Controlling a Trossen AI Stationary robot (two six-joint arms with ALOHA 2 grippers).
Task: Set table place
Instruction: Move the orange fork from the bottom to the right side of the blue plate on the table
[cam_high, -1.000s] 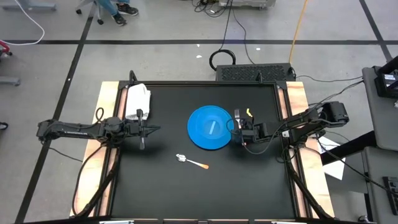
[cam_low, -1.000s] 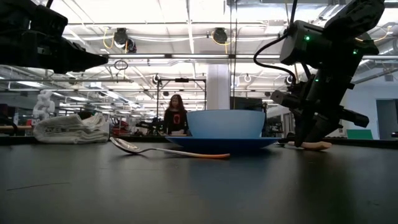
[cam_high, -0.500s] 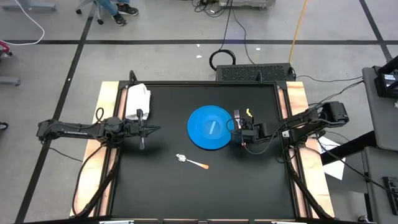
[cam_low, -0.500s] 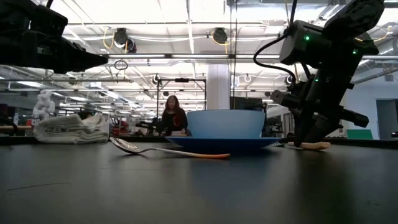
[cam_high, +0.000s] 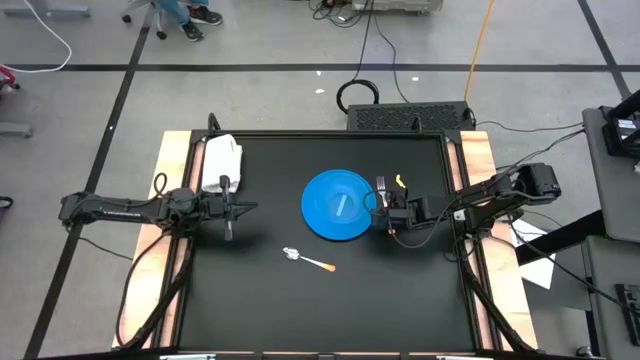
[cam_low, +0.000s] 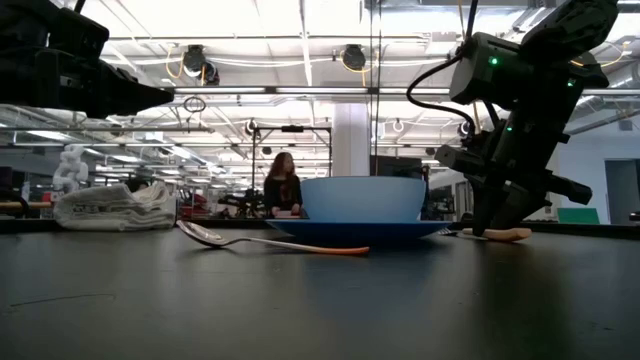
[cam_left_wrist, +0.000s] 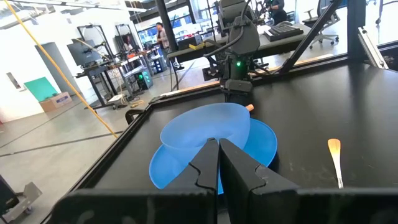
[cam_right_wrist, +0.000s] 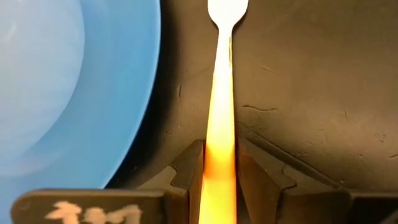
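Your right gripper (cam_high: 385, 203) grips the fork (cam_right_wrist: 221, 93) low on the table (cam_high: 400, 300), just right of the plate (cam_high: 335, 205), placing it beside. Left gripper (cam_high: 238, 208) waits clenched, empty, at the table's left.

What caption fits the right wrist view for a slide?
Right gripper holds an orange-handled fork on the black table, beside the blue plate.

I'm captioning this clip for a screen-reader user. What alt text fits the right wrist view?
The right gripper is closed around the orange handle of a fork, which lies on the black table; its silver head points away from the camera. A blue plate sits close alongside the fork, filling one side of the picture.
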